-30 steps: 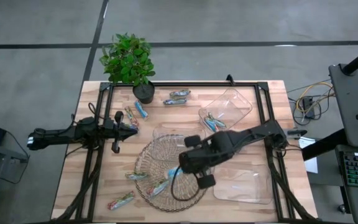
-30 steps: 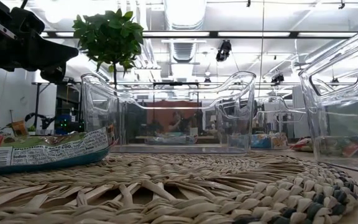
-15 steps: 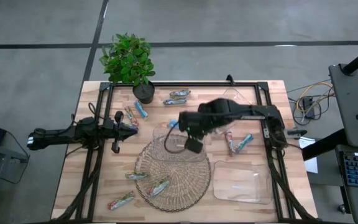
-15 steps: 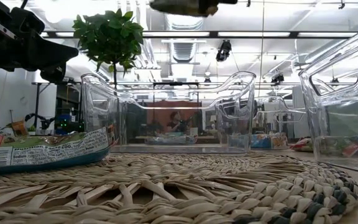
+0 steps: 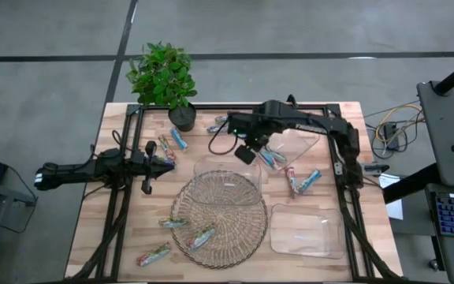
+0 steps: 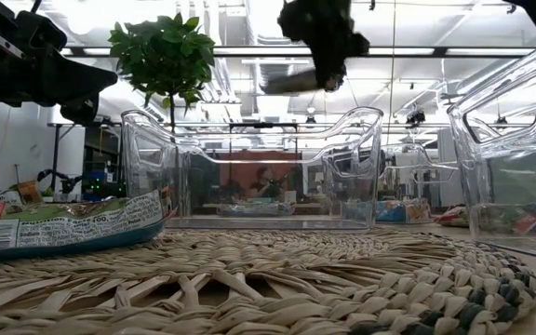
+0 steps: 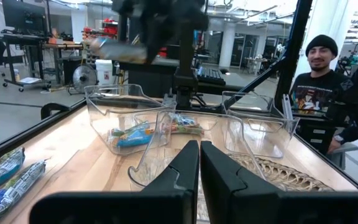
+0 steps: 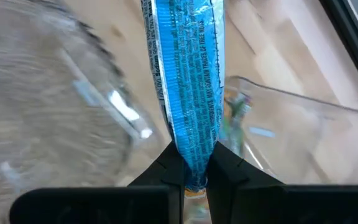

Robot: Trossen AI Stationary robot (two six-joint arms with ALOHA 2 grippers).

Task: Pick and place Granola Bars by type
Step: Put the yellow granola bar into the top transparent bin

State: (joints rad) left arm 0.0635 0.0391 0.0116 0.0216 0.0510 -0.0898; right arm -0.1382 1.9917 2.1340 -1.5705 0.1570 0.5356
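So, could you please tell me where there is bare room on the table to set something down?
The front right tray looks empty, and bare wood shows at the front left corner. The wicker mat is partly free, with bars on its left front. It is crowded at the back, around the plant and the right claw.

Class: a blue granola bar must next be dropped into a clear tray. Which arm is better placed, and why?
The right arm: its tool is shut on the blue granola bar above the clear trays. The left tool sits shut and empty beside them.
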